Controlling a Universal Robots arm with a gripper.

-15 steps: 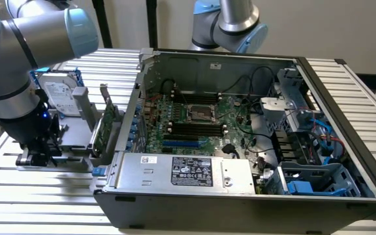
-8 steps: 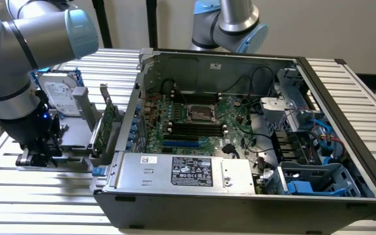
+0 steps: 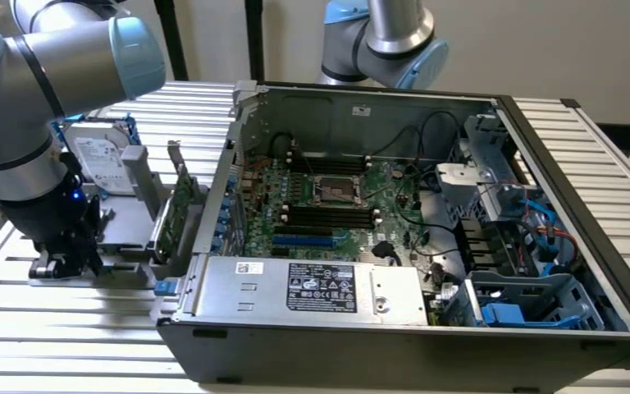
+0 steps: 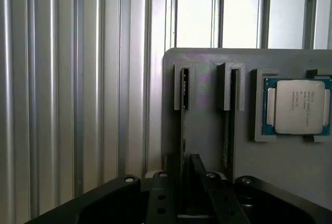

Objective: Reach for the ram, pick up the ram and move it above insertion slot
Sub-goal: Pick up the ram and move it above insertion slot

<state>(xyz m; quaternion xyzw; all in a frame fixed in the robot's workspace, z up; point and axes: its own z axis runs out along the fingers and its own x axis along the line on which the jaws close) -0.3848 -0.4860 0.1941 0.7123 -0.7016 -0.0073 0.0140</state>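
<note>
The ram (image 4: 183,111) is seen edge-on as a thin, narrow stick. It is stood on its long edge in a slot of the grey holder (image 4: 207,130), at the exterior view's left of the computer case (image 3: 403,353). The black insertion slots (image 3: 331,215) are set side by side on the motherboard (image 3: 293,176) inside the case, well apart from the ram.
</note>
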